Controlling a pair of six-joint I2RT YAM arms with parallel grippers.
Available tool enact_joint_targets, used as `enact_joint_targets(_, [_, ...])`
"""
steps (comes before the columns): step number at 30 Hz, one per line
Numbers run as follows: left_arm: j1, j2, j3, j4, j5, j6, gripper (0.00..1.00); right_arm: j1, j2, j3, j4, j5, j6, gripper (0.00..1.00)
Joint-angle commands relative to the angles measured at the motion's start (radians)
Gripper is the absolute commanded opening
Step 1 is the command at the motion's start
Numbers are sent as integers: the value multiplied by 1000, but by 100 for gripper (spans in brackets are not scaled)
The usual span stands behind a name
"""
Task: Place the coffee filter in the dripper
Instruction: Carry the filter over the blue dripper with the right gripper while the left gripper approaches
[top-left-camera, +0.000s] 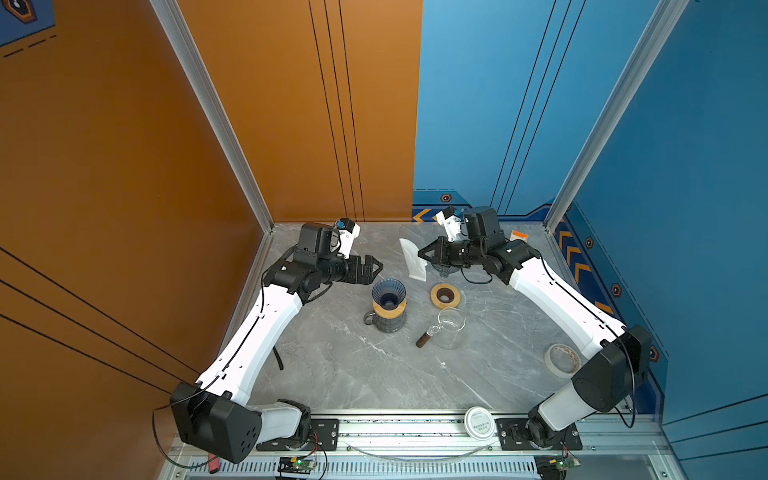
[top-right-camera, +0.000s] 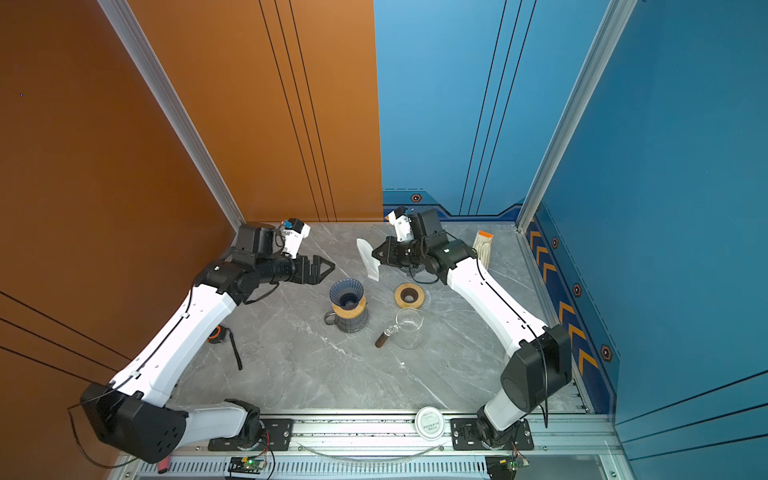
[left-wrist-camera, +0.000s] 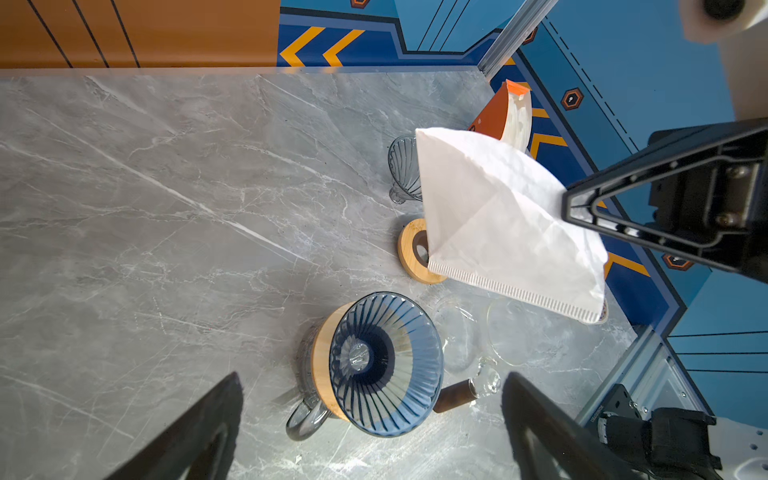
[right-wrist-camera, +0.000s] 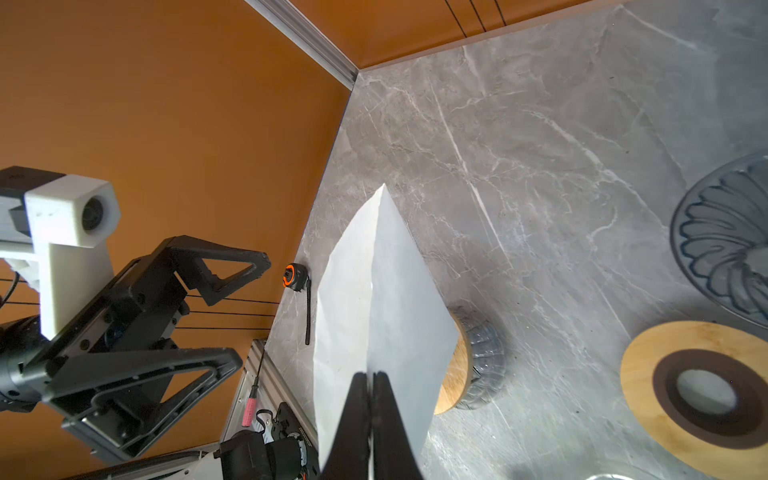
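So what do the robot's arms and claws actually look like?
The left arm and right arm have smooth white shells between chunky black joints, with thin black cables along them. The left gripper and right gripper are black, each finger a hollow triangular frame. A white camera block sits on each wrist.

My left gripper (left-wrist-camera: 372, 375) stands wide open, framing the blue ribbed glass dripper (left-wrist-camera: 399, 332); my right gripper (left-wrist-camera: 568, 206) pinches the white folded paper filter (left-wrist-camera: 498, 224).
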Motion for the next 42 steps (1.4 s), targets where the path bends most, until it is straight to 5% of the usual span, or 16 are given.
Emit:
enact_joint_targets(1, [9,-19,-13,-22,-11,-12,98,32,10,36,51,-13,17,0])
enact_joint_targets(21, [6,-7,-20,-20,8,-46,99,125,29,-91,167,-56,36,0])
enact_joint_targets(42, [2,13,-55,28,27,-104,93,179,39,-196,264,54,39,0])
